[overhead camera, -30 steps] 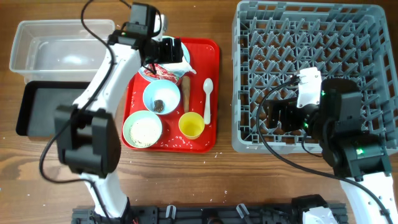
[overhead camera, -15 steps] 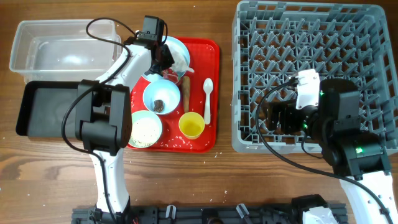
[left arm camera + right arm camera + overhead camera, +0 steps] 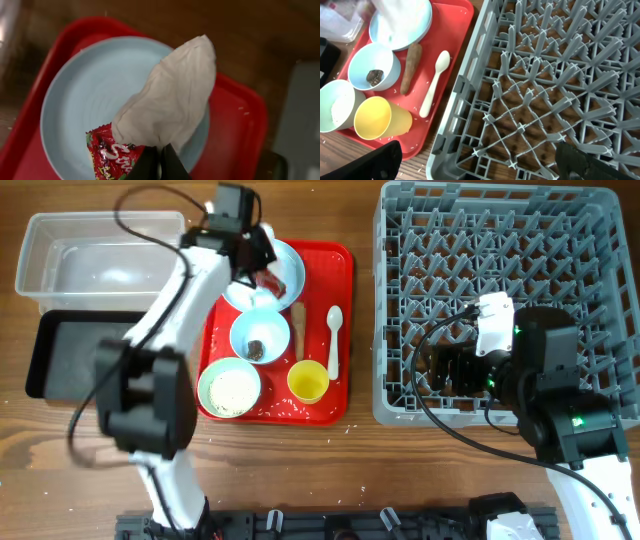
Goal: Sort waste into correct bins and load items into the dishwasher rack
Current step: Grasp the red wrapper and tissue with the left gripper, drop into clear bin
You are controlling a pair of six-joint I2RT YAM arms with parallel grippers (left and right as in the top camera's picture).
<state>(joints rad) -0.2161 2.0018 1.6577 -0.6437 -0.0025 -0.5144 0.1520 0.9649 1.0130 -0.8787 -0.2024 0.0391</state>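
Note:
My left gripper (image 3: 160, 156) is shut on the lower edge of the crumpled white paper (image 3: 172, 95), held over the pale blue plate (image 3: 80, 100). The red-and-white snack wrapper (image 3: 110, 150) lies against its left finger. Overhead, that gripper (image 3: 262, 268) is above the plate (image 3: 288, 265) at the back of the red tray. My right gripper (image 3: 480, 167) is open over the grey dishwasher rack (image 3: 555, 75), with nothing between its fingers. On the tray are a bowl with a dark scrap (image 3: 260, 335), a bowl of rice (image 3: 230, 388), a yellow cup (image 3: 307, 382), a white spoon (image 3: 334, 340) and a brown stick (image 3: 299, 328).
The clear tub (image 3: 100, 260) stands at the back left, with the black tray (image 3: 70, 355) in front of it. The red tray (image 3: 340, 265) sits between the bins and the rack (image 3: 500, 260). Rice grains are scattered on the tray and on the table near it.
The left gripper closed from open to shut on the paper over the plate. The left arm turned its gripper a little. The right arm has not moved.

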